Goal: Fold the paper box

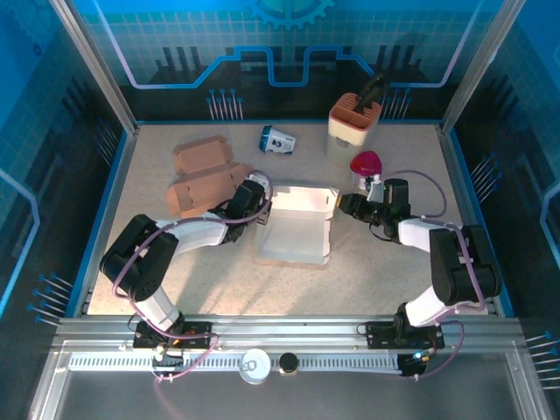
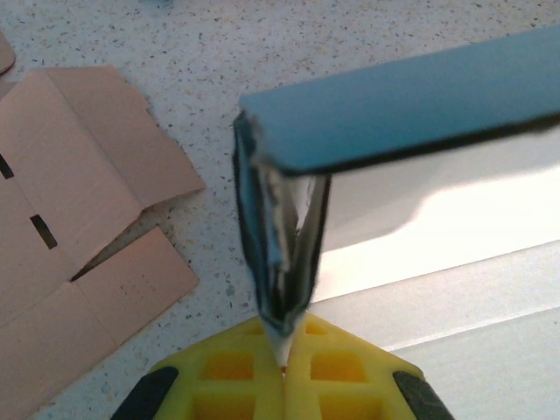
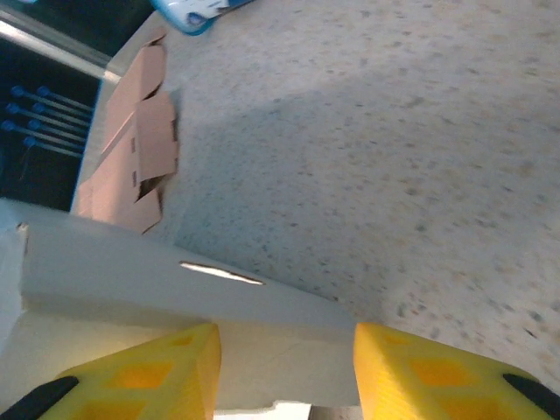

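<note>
The white paper box (image 1: 297,229) lies open in the middle of the table, its back wall raised. My left gripper (image 1: 262,199) is at the box's left back corner. In the left wrist view its yellow fingers (image 2: 236,376) are pressed together on a thin folded flap (image 2: 284,262) of the box, under a raised panel (image 2: 411,105). My right gripper (image 1: 341,205) is at the box's right back corner. There a white box panel (image 3: 280,306) with a slot fills the gap between its yellow fingers (image 3: 175,376), touching both.
Flattened brown cardboard boxes (image 1: 203,175) lie left of the paper box, close to my left arm. A blue-and-white packet (image 1: 277,139), a beige holder with a dark tool (image 1: 354,122) and a pink object (image 1: 367,164) stand at the back.
</note>
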